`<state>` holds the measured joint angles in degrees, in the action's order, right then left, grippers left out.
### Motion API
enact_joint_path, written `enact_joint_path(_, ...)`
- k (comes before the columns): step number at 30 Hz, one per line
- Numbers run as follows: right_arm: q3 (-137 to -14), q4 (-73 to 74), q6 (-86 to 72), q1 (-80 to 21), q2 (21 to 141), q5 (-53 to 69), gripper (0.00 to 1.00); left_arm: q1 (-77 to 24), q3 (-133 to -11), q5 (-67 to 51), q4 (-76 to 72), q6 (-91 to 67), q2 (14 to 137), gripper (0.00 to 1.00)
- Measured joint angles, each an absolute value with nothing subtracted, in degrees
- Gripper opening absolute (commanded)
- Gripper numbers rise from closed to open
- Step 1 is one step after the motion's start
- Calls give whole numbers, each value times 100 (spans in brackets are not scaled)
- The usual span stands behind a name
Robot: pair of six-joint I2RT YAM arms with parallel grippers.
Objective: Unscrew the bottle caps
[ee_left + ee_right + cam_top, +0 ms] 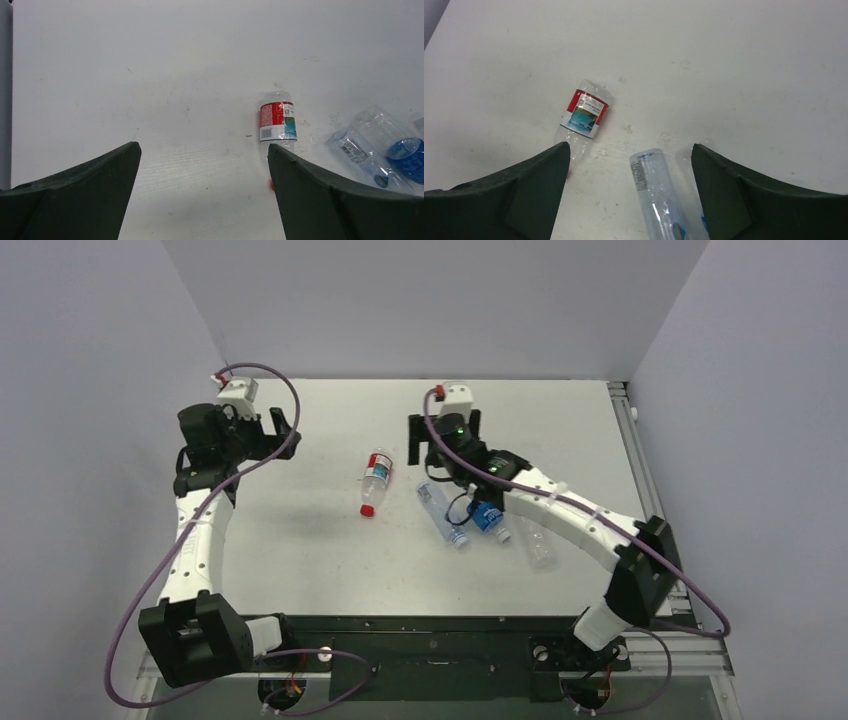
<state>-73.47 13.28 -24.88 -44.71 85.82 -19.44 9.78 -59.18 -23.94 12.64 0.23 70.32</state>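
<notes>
Overhead view: four clear bottles lie on their sides on the white surface [300, 540]. The red-labelled bottle [377, 470] lies alone near the middle, between the two arms. Its long axis runs far to near, leaning slightly left. The red cap [367, 510] is screwed on at the near end and points toward the arm bases.

To its right, a pale-blue-labelled bottle [437, 506], a blue-labelled bottle [487, 517] and an unlabelled bottle [538, 542] lie close together. Their necks angle toward the near right. The right forearm crosses above part of this group. The caps on these three are too small to judge.

The left hand [285, 432] hangs over bare surface, well to the left of the bottles. The right hand [443, 435] hangs just beyond the far ends of the red-labelled and pale-blue-labelled bottles.

Wrist views only: both hands have their fingers spread wide with nothing between them.

- **Left wrist view:** the red cap shows only as a red sliver at the edge of one finger. The unlabelled bottle is mostly out of frame.
- **Right wrist view:** only the red-labelled and pale-blue-labelled bottles and part of the blue-labelled one appear, and again only a sliver of the cap shows.
</notes>
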Motion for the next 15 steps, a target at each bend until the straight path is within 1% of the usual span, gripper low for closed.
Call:
enact_joint_path(3,-8385,1743,-2532,-5004,9636,-2268,86,1413,-6447,-2818,1813,-123,7135,97)
enact_joint_path(8,-9771,2163,-2644,-5640,11135,-2451,86,1999,-6748,-3286,2364,-226,7223,97)
enact_joint_path(15,-10956,2676,-2788,-5780,12525,-2386,86,2084,-6751,-3334,3030,-3,7210,97)
